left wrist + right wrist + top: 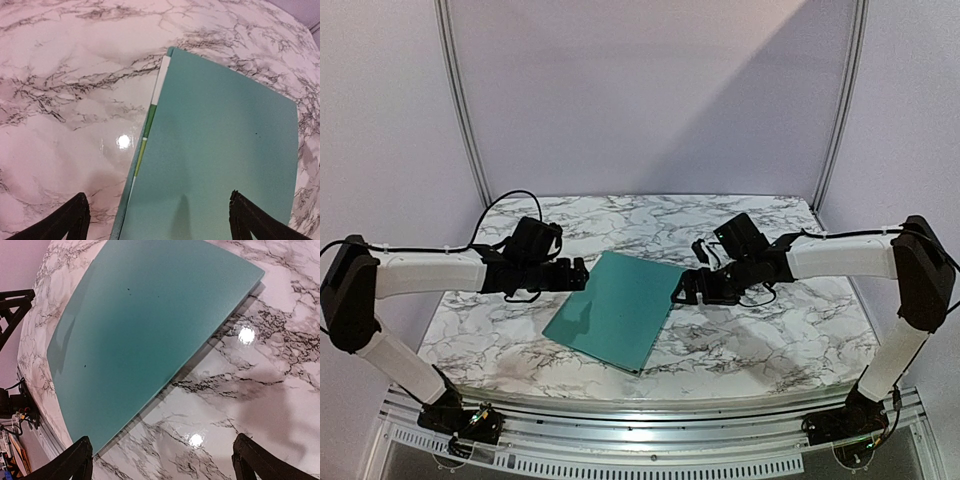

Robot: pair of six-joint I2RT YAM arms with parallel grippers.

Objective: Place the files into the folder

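The teal-green folder [618,308] lies closed and flat on the marble table, also seen as the folder [220,160] and the folder [145,325]. A thin strip of the files [151,112], white and green, peeks out along the folder's left edge under the cover. My left gripper [578,275] hovers open at the folder's upper left edge; in the left wrist view the left gripper [157,220] straddles that edge with nothing between its fingers. My right gripper [682,287] is open at the folder's right edge; the right gripper [162,460] has only table and the folder's corner beneath it.
The marble table [770,330] ends close in front of the folder's lower corner, with a metal rail [650,445] below it. Straight poles [465,110] and a plain wall stand behind. Cables loop over both wrists.
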